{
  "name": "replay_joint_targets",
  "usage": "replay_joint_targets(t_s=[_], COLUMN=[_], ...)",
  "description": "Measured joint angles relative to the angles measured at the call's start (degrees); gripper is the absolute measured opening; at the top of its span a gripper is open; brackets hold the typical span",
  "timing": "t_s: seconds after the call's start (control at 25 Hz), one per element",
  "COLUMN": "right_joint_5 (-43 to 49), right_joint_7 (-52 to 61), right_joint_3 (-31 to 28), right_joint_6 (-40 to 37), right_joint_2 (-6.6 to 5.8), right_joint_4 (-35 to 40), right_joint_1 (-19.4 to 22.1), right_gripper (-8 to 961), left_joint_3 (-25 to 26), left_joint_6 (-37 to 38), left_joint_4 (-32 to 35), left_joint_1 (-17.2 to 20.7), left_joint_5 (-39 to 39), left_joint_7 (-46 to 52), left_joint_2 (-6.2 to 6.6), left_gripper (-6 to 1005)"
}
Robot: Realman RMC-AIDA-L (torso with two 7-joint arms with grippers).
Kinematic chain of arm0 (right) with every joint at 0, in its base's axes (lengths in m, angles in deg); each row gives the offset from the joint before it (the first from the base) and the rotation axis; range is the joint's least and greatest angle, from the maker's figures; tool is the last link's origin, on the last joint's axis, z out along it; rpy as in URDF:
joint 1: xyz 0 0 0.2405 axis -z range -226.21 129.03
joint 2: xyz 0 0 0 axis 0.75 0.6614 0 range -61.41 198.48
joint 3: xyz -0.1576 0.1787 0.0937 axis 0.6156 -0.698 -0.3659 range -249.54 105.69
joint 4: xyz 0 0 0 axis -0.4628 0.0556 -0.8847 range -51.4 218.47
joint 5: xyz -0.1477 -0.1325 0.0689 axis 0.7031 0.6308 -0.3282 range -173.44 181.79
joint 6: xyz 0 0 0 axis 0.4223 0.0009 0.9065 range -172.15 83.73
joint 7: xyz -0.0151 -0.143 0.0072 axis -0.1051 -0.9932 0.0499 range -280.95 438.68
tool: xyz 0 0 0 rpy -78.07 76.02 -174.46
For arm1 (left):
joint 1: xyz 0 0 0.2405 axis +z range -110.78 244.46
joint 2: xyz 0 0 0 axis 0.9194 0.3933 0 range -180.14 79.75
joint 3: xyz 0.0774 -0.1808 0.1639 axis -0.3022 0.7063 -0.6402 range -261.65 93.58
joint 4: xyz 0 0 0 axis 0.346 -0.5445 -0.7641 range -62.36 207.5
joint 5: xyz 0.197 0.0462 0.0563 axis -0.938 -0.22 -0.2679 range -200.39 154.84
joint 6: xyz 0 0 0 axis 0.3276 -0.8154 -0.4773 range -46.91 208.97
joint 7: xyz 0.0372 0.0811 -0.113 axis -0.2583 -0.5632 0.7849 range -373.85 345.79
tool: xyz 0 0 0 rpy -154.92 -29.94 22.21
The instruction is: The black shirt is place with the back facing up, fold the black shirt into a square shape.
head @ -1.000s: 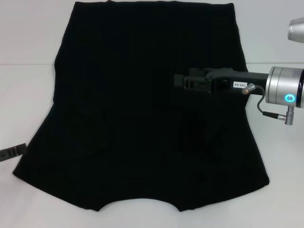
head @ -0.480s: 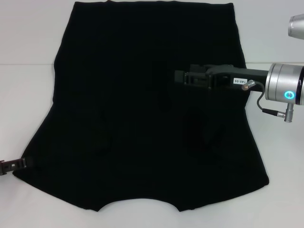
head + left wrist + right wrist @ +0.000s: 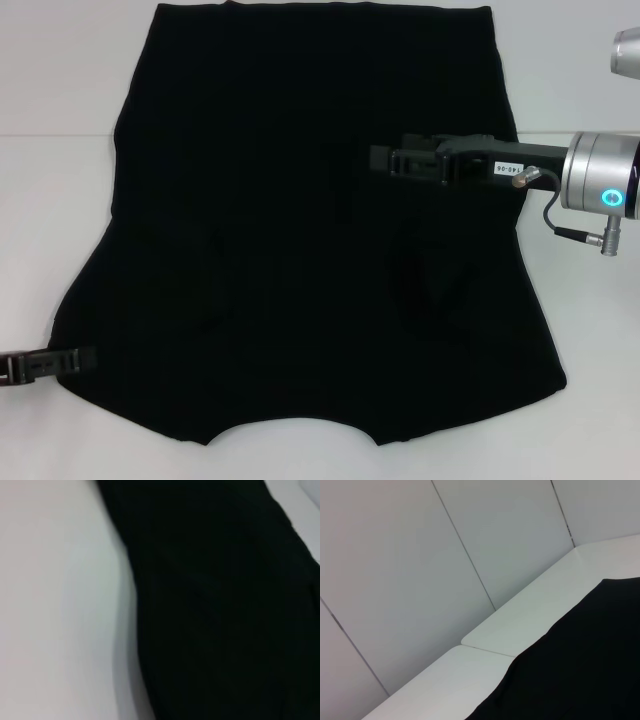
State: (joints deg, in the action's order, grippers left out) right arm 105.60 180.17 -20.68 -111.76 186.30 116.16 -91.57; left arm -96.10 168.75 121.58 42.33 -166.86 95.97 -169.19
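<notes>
The black shirt (image 3: 280,230) lies spread flat on the white table, plain side up, with a curved notch in its near edge. My right gripper (image 3: 378,160) reaches in level from the right and hovers over the shirt's right half, pointing left. My left gripper (image 3: 85,357) comes in low from the left and sits at the shirt's near-left corner, its tip over the cloth's edge. The left wrist view shows the shirt's edge (image 3: 225,605) against the table. A corner of the shirt (image 3: 580,670) also appears in the right wrist view.
The white table (image 3: 50,200) shows bare on both sides of the shirt. Grey wall panels (image 3: 420,555) stand behind the table's far edge. The right arm's silver wrist (image 3: 600,190) hangs past the shirt's right edge.
My left gripper has come in from the left edge, moving nearer and rightward to the shirt's near-left corner. The right arm has barely shifted, a little to the right.
</notes>
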Motion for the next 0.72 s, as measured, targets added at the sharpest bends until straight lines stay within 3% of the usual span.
replay_joint_targets(t_s=[0.6,0.72], right_joint_5=[0.0,0.0], right_joint_7=[0.0,0.0], right_joint_3=[0.0,0.0], right_joint_6=[-0.7,-0.9], right_joint_2=[-0.02,-0.16], right_joint_4=[0.2,0.3], right_joint_1=[0.1,0.1], right_gripper=[761,748], left_joint_3=[0.0,-0.1], left_joint_6=[-1.1,-1.1], left_joint_4=[-0.3,-0.3], left_joint_1=[-0.7,-0.8], left_joint_5=[-0.1,-0.3], left_joint_7=[-0.2,-0.2], left_joint_2=[0.12,0.11], left_gripper=[871,739])
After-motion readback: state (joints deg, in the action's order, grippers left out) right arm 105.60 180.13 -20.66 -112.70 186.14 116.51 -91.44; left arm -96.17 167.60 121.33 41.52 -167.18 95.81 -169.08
